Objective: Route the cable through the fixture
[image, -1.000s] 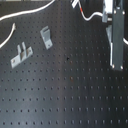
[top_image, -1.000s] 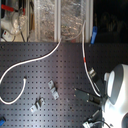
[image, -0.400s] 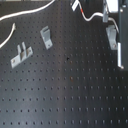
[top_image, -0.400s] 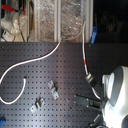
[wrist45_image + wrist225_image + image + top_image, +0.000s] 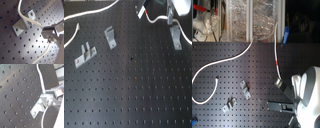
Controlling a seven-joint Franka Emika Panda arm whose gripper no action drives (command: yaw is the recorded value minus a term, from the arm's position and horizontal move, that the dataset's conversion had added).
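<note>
**Floppy white cable at the forked bracket, tricky bit coming up**

So the gripper point(image 5: 51, 38) is pinching the cable point(image 5: 27, 18), fingers pressed in on it, as far as both wrist views show. In the first wrist view the cord drapes right across the top of the fixture point(image 5: 24, 22), the small grey upright bracket bolted to the black perforated breadboard point(image 5: 139, 90). I can't tell whether it's actually seated between the prongs or just lying over them.

In the second exterior view the cable point(image 5: 222, 62) snakes from a loose end at the second exterior view's left, up along the back edge, then down past its red tape band point(image 5: 277, 63) to the arm. It's a long run.

Handling-wise: I'd guess it's light, soft and springy, so it'll sag and curl wherever it isn't held. Gripping close to the red band, near the fixture, looks sensible, since a short free length should steer better into a narrow slot.

Two other brackets sit in the first exterior view: a bent one point(image 5: 109, 36) and a low two-post piece point(image 5: 84, 55). Neither one touches the cord.
</note>
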